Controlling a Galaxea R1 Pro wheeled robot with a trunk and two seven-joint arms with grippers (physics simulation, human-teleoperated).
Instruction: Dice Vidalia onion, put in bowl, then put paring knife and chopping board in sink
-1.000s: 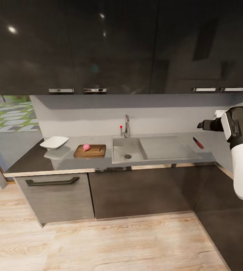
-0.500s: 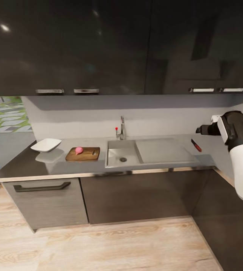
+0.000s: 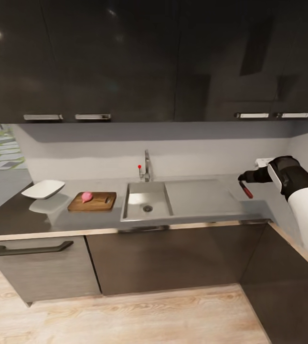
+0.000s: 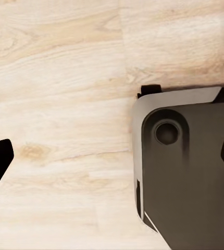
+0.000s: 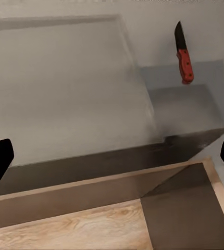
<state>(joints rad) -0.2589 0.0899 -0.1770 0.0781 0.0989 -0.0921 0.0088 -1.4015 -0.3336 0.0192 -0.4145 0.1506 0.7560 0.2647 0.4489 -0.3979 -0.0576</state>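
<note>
The pinkish-red Vidalia onion [image 3: 87, 196] lies on the dark brown chopping board [image 3: 95, 202], left of the sink [image 3: 135, 210]. Further left, the white bowl [image 3: 43, 189] stands on the grey countertop [image 3: 39, 220]. The red-handled paring knife [image 3: 246, 189] lies on the countertop beyond the drainboard [image 3: 196, 197], at the far right. My right gripper [image 3: 242, 177] hovers well above the counter and in front of the knife, empty. In the right wrist view the paring knife [image 5: 183, 54] lies ahead of the open gripper [image 5: 112, 159]. My left gripper [image 4: 112, 161] is open over the wooden floor [image 4: 60, 78].
A chrome tap [image 3: 146, 167] with a red knob [image 3: 139, 167] stands behind the basin. Dark glossy wall cupboards [image 3: 125, 62] hang above the counter. A side counter [image 3: 292, 239] runs along the right. My own dark base [image 4: 190, 166] lies under the left gripper.
The whole head view has shifted, so the camera has moved rightward and closer. My right gripper has come down nearer to the paring knife. Onion, board and bowl stay in place.
</note>
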